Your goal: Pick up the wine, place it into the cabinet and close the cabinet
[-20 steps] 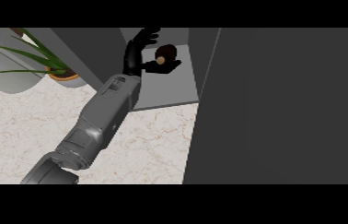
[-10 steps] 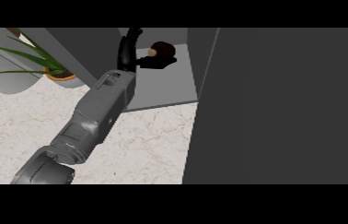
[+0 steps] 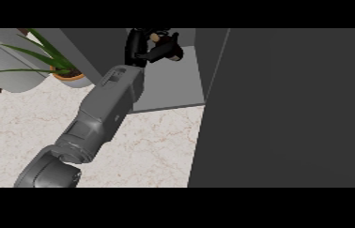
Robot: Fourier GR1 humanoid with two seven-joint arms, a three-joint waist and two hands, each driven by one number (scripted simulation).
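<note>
We see the left hand [image 3: 139, 46] reaching into the open cabinet [image 3: 173, 88], its black fingers curled around the wine [image 3: 168, 53]. The wine shows as a dark shape with a brown patch, mostly hidden by the hand. It sits at the back of the cabinet's grey floor, roughly midway across. We cannot tell whether it rests on the floor or is held just above it.

The grey forearm [image 3: 104, 110] runs from the counter's [image 3: 152, 147] near left corner up over the cabinet floor's front edge. The dark door [image 3: 277, 105] stands open along the cabinet's right side and covers the right half of the counter.

A plant [image 3: 38, 53] in an orange-rimmed pot [image 3: 69, 77] stands at the counter's far left edge, just beside the cabinet's left wall and apart from the arm.

The right hand does not show.
</note>
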